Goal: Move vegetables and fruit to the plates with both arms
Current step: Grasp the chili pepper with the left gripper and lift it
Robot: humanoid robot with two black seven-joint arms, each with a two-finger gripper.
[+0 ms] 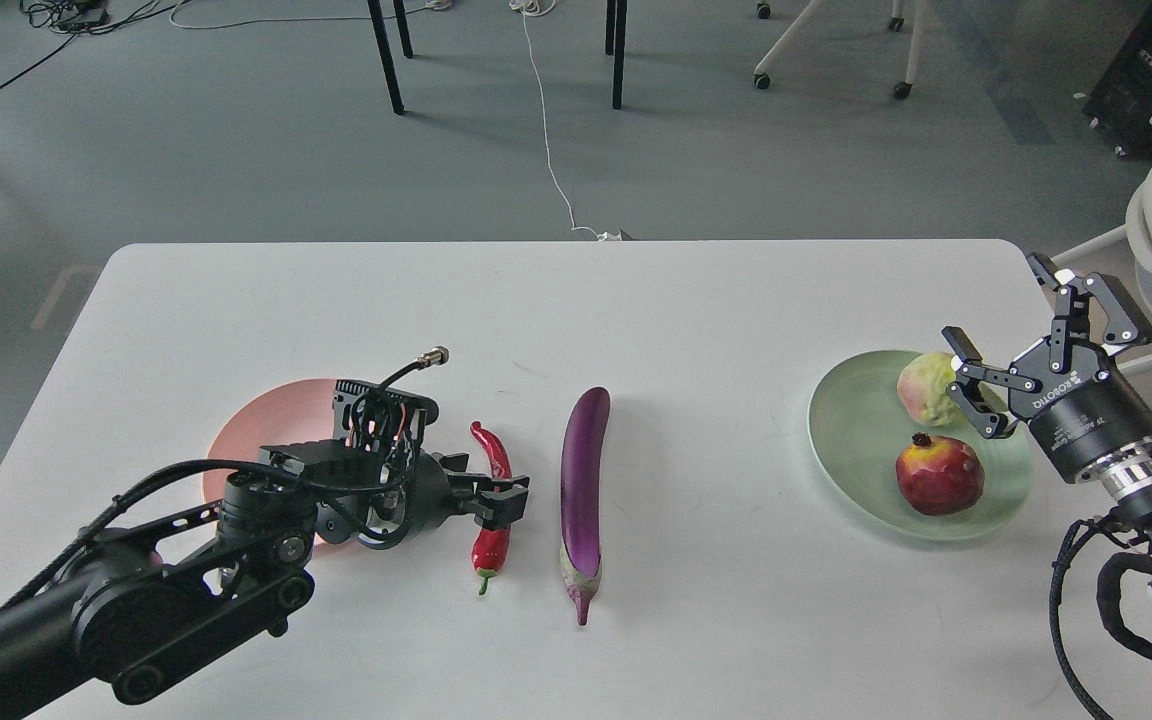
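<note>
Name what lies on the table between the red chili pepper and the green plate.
In the head view, only the purple eggplant lies between the chili pepper and the green plate; the rest of that stretch of white table is bare.

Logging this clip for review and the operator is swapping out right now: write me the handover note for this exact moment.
Left gripper: jaws open at the middle of the red chili pepper, which lies on the table; not lifted as far as I can tell.
Right gripper: jaws open, holding nothing, beside the yellow-green fruit.
Done: yellow-green fruit and pomegranate both sit on the mint green plate.
Left: chili and purple eggplant, which lies on the table right of the chili, still need to go to the pink plate, which appears empty, though the left arm hides part of it.
</note>
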